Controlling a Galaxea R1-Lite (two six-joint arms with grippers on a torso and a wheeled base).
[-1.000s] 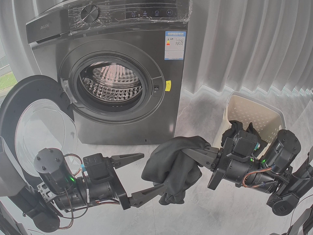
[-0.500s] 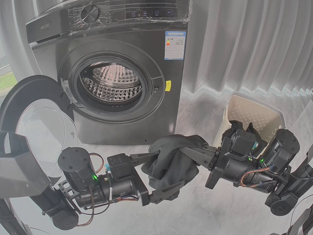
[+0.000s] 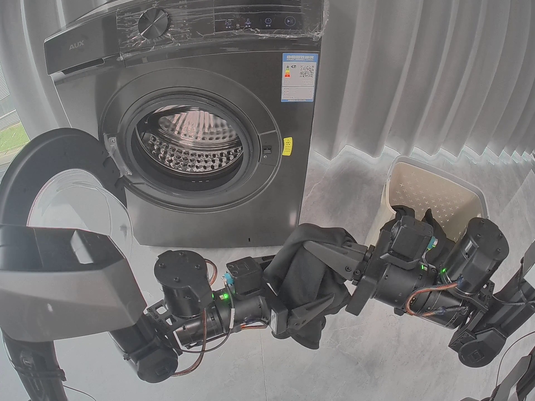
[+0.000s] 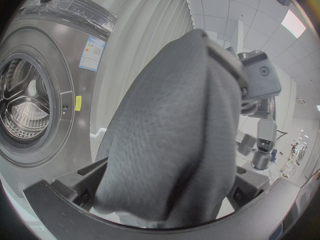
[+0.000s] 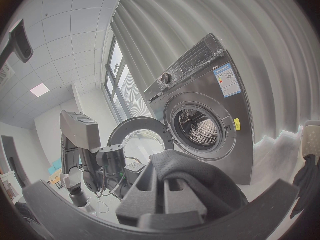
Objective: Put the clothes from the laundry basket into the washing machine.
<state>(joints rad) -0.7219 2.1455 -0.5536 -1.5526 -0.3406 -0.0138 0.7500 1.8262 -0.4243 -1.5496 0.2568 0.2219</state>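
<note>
Low in front of the machine, between my two arms, a charcoal knit garment [image 3: 297, 269] is hanging in a soft, crumpled bunch above the pale grey marbled tile floor [image 3: 356, 357]. The right gripper [image 3: 319, 257] is pinching the garment's upper fold. Its two black wedge-shaped fingers are pressing close together on the cloth, which is draping over them in a thick rounded roll in the right wrist view. The left gripper [image 3: 302, 288] is sitting at the garment's left side with its angular black fingers spread wide, one on either side of the bunch. Through the left wrist camera I am seeing the pebbly weave bulging up between them, and the fingers are not clamping it.

Farther back on the left, a dark grey sheet-metal front-loading washing machine [image 3: 223, 226] is standing with crinkled clear film [image 3: 223, 15] wrapping its glossy control panel. Its round porthole is showing a bright steel drum [image 3: 192, 140], ribbed and dotted with small holes. The round door with a clear domed bowl [image 3: 72, 213] is hanging open to the left of the porthole.

On the right, a cream plastic laundry basket [image 3: 446, 187] is standing just beside the white pleated curtain [image 3: 423, 57], its rounded walls punched with tiny cross-shaped holes. More dark crumpled clothes [image 3: 405, 214] are lying at its near side, partly hidden behind my right wrist.
</note>
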